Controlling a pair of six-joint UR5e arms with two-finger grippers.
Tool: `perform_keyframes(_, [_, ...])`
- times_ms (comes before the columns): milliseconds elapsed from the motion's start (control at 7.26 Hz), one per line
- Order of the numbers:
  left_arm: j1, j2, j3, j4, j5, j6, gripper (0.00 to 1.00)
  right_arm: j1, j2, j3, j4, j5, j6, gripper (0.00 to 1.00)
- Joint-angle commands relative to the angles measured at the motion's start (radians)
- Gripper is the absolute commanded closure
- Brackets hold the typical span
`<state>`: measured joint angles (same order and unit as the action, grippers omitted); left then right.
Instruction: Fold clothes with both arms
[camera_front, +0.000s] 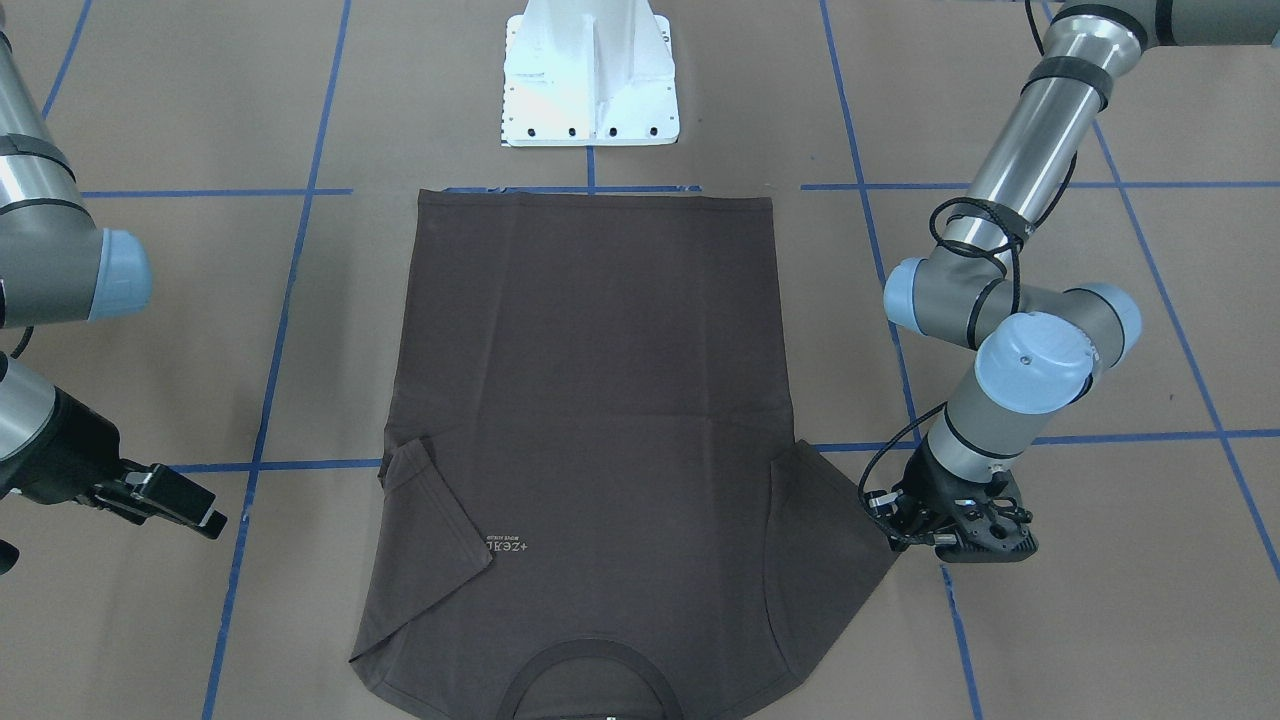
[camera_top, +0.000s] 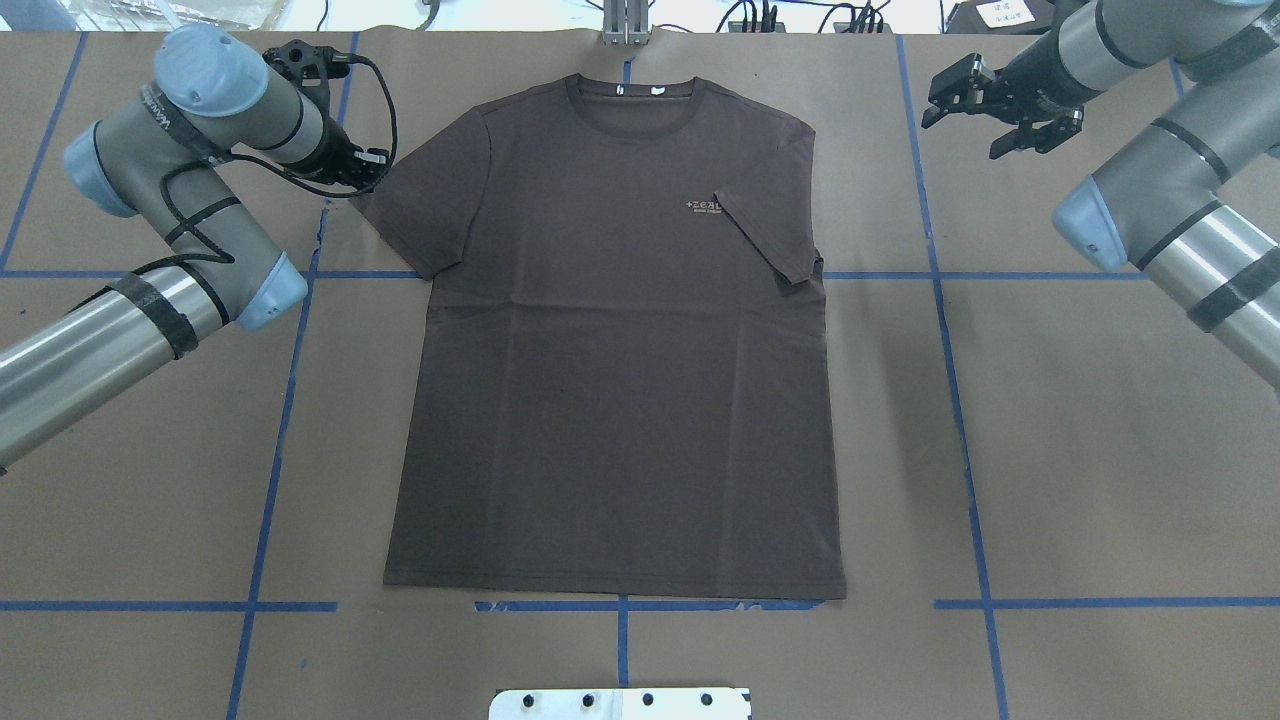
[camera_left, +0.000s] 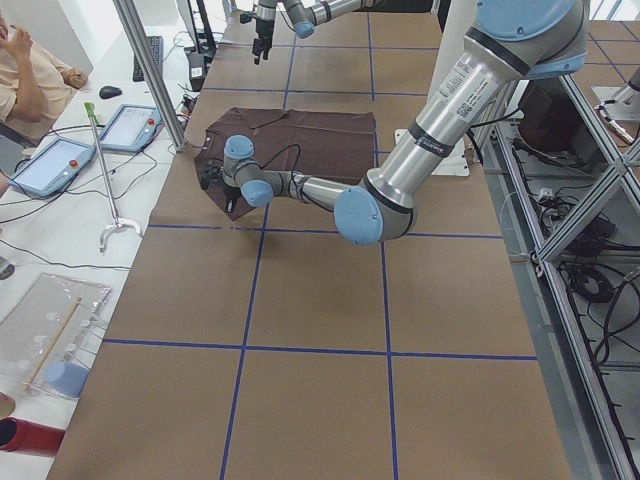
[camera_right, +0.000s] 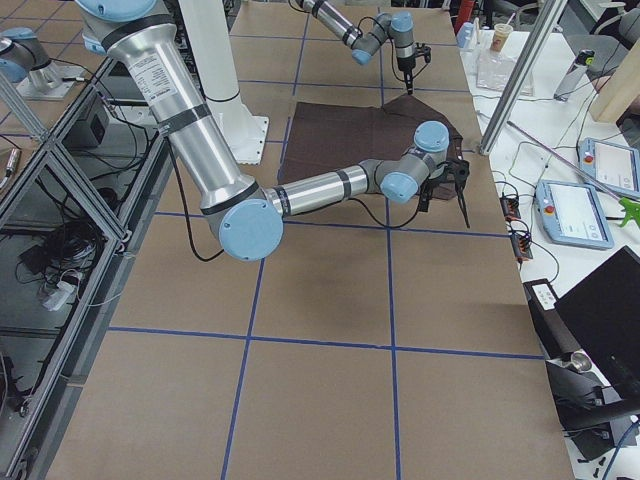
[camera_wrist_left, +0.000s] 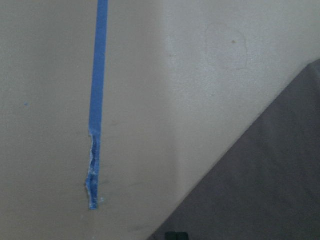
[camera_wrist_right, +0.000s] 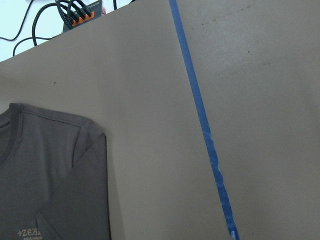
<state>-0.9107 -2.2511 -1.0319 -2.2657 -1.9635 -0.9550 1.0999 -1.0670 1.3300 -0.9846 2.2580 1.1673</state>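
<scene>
A dark brown T-shirt (camera_right: 340, 140) lies flat on the brown tabletop (camera_right: 320, 400), which is crossed by blue tape lines (camera_right: 390, 290). The near right arm (camera_right: 300, 198) reaches from beside the white pedestal (camera_right: 215, 80) across the tabletop. Its black right hand (camera_right: 446, 190) hangs well away from the shirt. The far left arm (camera_right: 345, 28) bends down, and its left hand (camera_right: 407, 78) points at the shirt's far edge. Past the tabletop's edge stand an aluminium post (camera_right: 512, 80) and two control tablets (camera_right: 606, 163).
</scene>
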Motion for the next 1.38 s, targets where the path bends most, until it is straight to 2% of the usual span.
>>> perform_keyframes(0, [-0.008, 0.001, 0.003, 0.005, 0.003, 0.002, 0.54, 0.000, 0.001, 0.003, 0.000, 0.000, 0.002, 0.00])
perform_keyframes(1240, [0.001, 0.004, 0.021, 0.005, 0.003, -0.010, 0.54, 0.003, -0.008, 0.029, -0.003, -0.003, 0.018, 0.00])
